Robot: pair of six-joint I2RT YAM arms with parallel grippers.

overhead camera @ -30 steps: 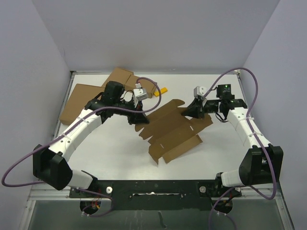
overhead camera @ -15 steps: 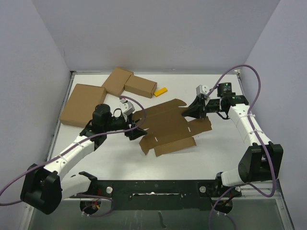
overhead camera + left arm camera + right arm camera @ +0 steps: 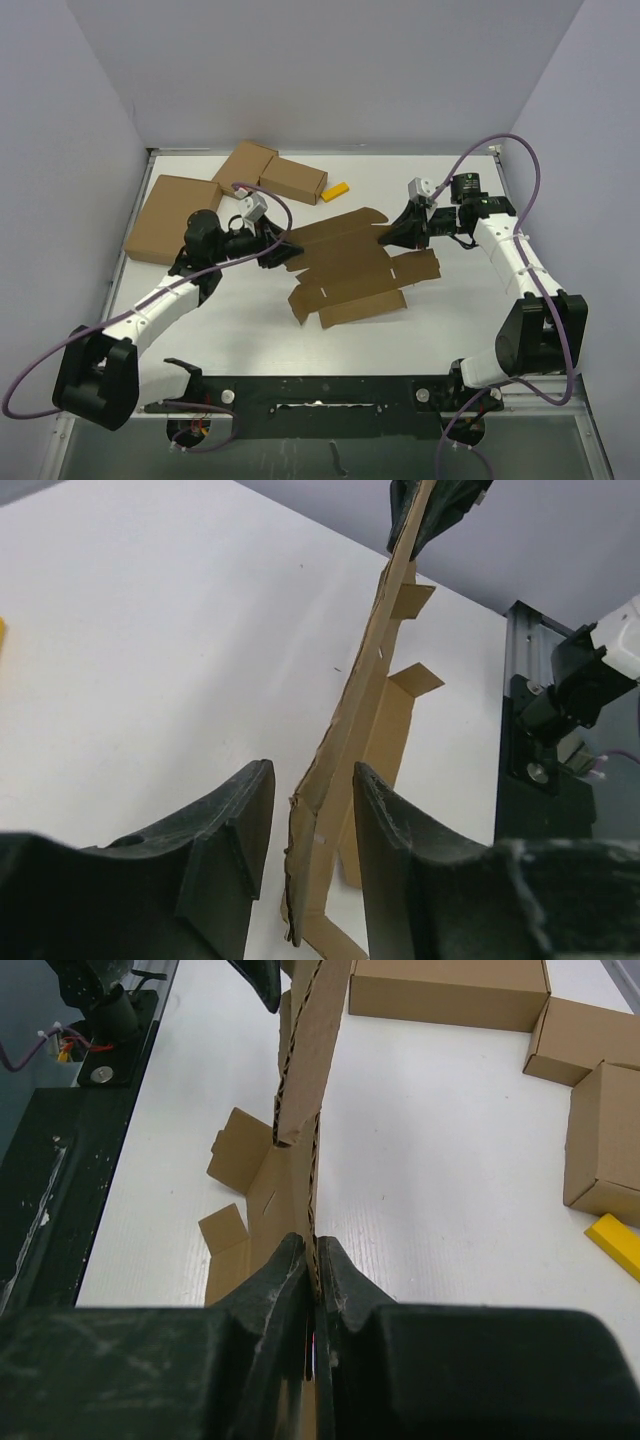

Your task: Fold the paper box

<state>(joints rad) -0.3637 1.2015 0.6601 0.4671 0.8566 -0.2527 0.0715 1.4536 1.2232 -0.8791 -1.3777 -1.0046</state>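
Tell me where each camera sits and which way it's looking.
Top external: above, behind the robot, looking down on the table; left arm and right arm show.
Left wrist: on the left gripper, facing along the cardboard sheet towards the right gripper; own fingers show.
Right wrist: mirrored, facing the left gripper; own fingers show.
Shared: all show the sheet.

1. left arm (image 3: 160, 298): raised, stretched forward and inward, wrist level.
2. left gripper (image 3: 312, 830): fingers parted.
3. right arm (image 3: 512, 262): elbow bent, forearm turned inward.
4. right gripper (image 3: 311, 1260): fingers pressed together, cardboard sheet (image 3: 312, 1050) pinched between the tips.
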